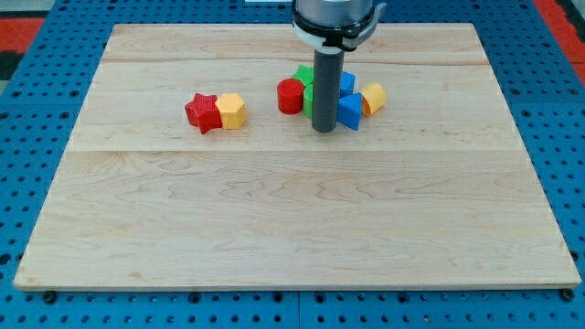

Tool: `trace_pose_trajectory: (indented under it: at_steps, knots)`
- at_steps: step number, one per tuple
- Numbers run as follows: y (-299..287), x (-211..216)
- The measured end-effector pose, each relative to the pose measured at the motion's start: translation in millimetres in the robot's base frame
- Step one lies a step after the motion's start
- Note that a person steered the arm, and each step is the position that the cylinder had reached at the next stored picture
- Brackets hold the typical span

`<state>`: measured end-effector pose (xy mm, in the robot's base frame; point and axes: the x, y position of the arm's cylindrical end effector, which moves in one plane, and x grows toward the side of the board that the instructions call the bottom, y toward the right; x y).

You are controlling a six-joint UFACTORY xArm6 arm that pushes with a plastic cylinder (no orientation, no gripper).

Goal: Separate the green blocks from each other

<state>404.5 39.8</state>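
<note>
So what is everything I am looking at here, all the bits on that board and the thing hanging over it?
wooden board: one, pale wood, fills most of the view
pegboard: blue with holes, under and around the board
red star block: one, red, view's left of centre
yellow block: one, yellow, touching the star's right side
red cylinder block: one, red, left end of the centre cluster
green blocks: green, shapes and count unclear, mostly hidden behind the rod
blue blocks: two, blue, right of the rod
yellow block on the right: one, yellow, right end of the cluster
my tip: one dark rod, at the cluster's front edge, between red cylinder and blue
</note>
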Motion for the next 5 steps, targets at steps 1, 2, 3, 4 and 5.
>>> trace_pose_trajectory:
  at_steps: [1,2,3,4,5]
  knots:
    - [22,-5]
    - [39,-13]
    - [32,-34]
    - [21,-55]
    - [0,-67]
